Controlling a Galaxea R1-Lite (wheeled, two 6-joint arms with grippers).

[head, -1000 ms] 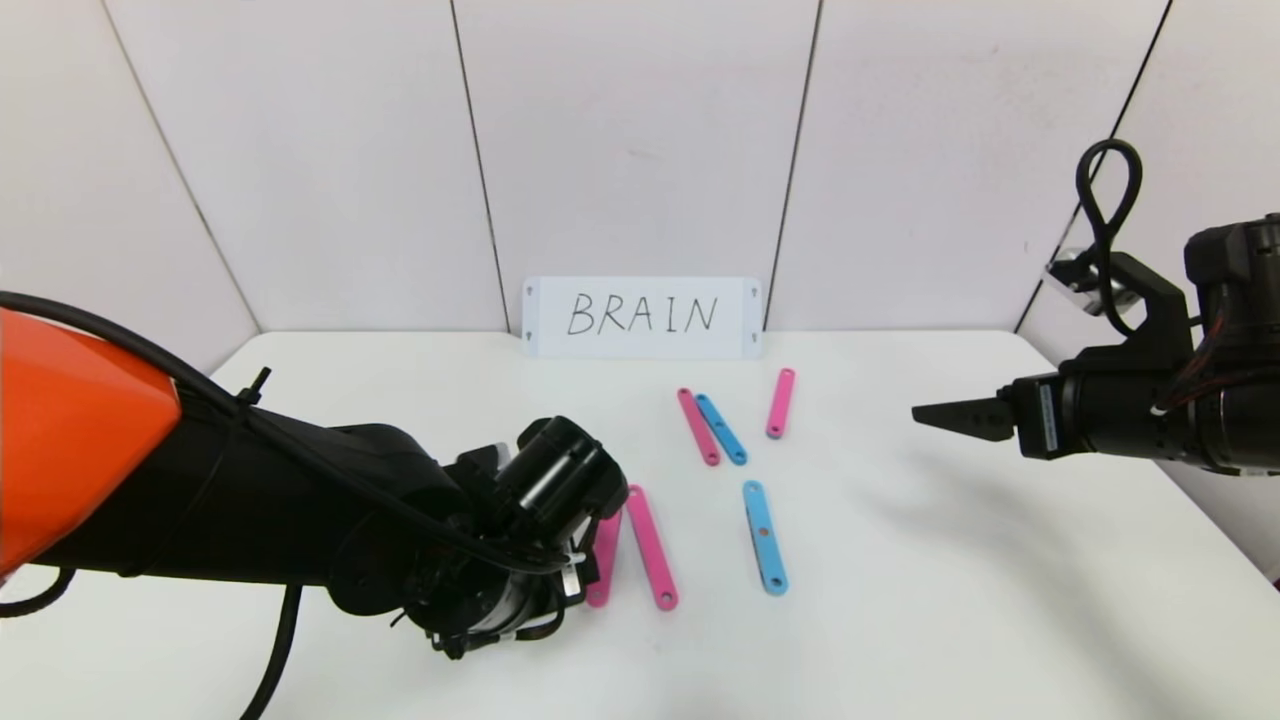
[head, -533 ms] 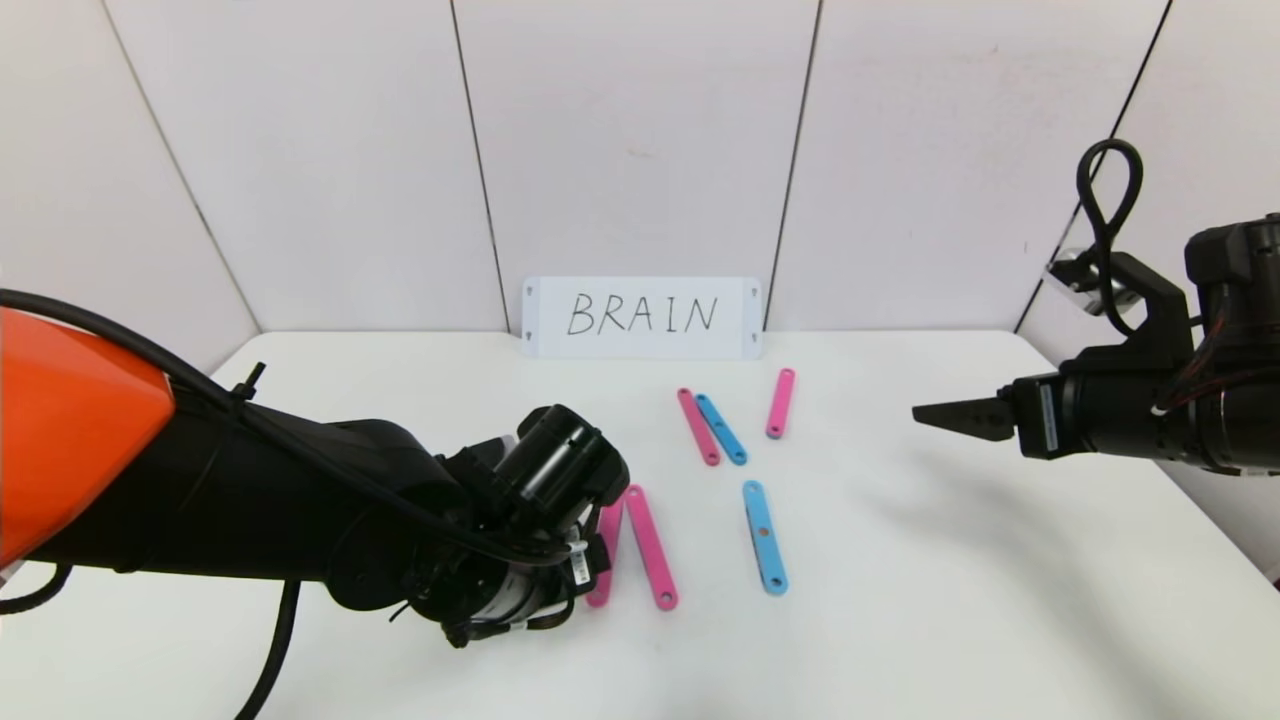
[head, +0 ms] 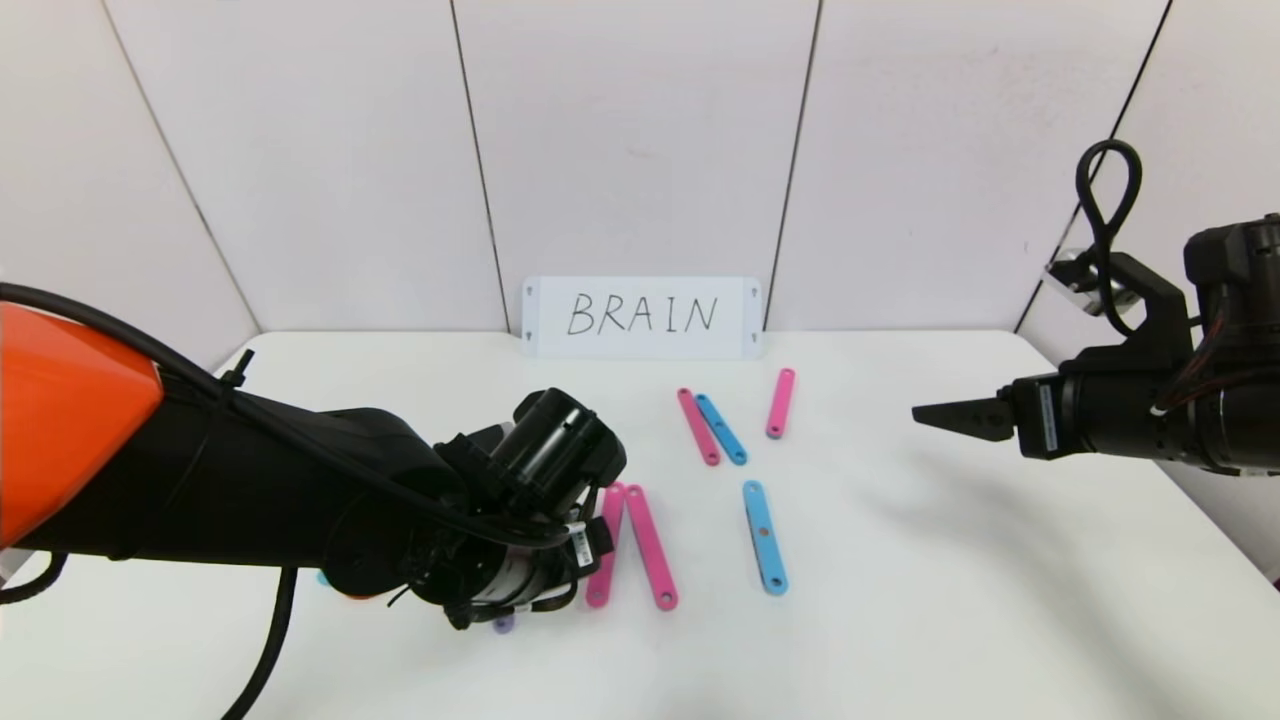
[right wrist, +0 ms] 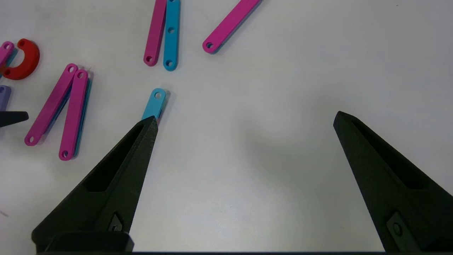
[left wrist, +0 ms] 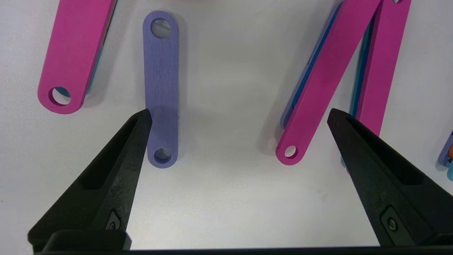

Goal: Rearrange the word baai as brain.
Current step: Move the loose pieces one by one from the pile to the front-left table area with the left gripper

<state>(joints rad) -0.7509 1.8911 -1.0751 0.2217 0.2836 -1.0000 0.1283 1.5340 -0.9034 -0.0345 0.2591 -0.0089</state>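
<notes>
- Left gripper [left wrist: 237,117] hung low over the near-left part of the table [head: 950,600], jaws wide apart and holding nothing.
- Purple bar [left wrist: 161,88] lay flat on the table just inside one fingertip [left wrist: 139,124]; its long axis ran along the pointing direction of the fingers, so the jaws would have to shift sideways to straddle it. In the head view only its near tip showed [head: 503,624] under the wrist.
- Pink pair [head: 628,545], two bars meeting at their far ends like a narrow V, lay just right of the left gripper; in the wrist view one of them [left wrist: 325,74] sat inside the other fingertip.
- I judged the left arm the nearer by far to the purple bar and the pink pair; both purple and pink lay within the span.
- Right gripper [right wrist: 244,120] was held high at the right, well apart from the pieces, jaws wide apart, empty. A lone blue bar [head: 765,537] lay between the two arms; a pink-and-blue pair [head: 712,427] and a single pink bar [head: 780,403] lay farther back, before the BRAIN card [head: 642,317]. A red arc [right wrist: 22,58] showed in the right wrist view only.
- Against a second earlier: the left wrist had drawn back leftward and up slightly, uncovering more of the pink pair and the purple tip. Right arm and loose bars unchanged.
</notes>
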